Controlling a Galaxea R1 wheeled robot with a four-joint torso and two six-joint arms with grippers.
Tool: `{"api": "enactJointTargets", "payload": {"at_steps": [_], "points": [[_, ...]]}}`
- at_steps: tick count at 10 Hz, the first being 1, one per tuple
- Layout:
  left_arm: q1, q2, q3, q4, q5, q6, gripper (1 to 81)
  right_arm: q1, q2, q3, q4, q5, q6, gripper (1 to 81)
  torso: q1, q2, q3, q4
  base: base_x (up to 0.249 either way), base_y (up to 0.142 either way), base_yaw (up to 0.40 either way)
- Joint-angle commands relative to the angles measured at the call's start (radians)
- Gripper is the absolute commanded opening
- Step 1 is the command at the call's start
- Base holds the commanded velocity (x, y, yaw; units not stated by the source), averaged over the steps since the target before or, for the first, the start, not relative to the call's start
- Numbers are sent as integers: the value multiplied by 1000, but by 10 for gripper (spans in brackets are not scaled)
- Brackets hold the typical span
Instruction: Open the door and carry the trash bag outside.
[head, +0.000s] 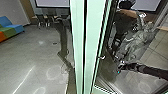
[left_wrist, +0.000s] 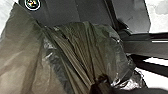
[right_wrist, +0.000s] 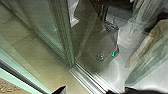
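In the head view, my right gripper (head: 120, 68) is at the end of the dark arm coming in from the right, beside the pale green edge of the glass door (head: 93, 37). The translucent brown trash bag (left_wrist: 82, 47) fans out in folds in the left wrist view. Its gathered part runs into my left gripper (left_wrist: 98, 85), which is shut on it. The right wrist view has my right gripper (right_wrist: 86, 91) open near the metal floor track (right_wrist: 86, 77), with the glass door's green frame (right_wrist: 65, 37) beyond.
A colourful low seat (head: 10, 26) stands at the far left of the head view. Chairs (head: 45, 20) are at the back under a screen (head: 52, 3). Crinkled pale shapes (head: 140, 40), perhaps a reflection of the bag, show in the glass at right.
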Motion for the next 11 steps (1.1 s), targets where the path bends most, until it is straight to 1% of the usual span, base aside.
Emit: {"api": "enactJointTargets", "payload": {"at_steps": [1,3,5,6,7,9,11], "points": [[-24,5,3,-6,67,-4,10,246,-84,-19,-267,-98,-26,811,0,0,0,0,0,0,0],[-24,7,3,-3,67,-4,10,249,-136,46,-320,-141,-28,811,0,0,0,0,0,0,0],[-24,10,3,-3,67,-4,10,240,-164,68,-355,-163,-28,811,0,0,0,0,0,0,0],[-24,13,3,-3,67,-4,10,238,-184,107,-383,-194,-28,811,0,0,0,0,0,0,0],[-24,16,3,-3,67,-4,10,237,-198,125,-417,-209,-29,811,0,0,0,0,0,0,0],[-24,21,3,0,67,-4,10,234,-228,157,-424,-221,-34,811,0,0,0,0,0,0,0],[-24,24,3,0,67,-4,10,220,-232,145,-424,-218,-28,811,0,0,0,0,0,0,0]]}}
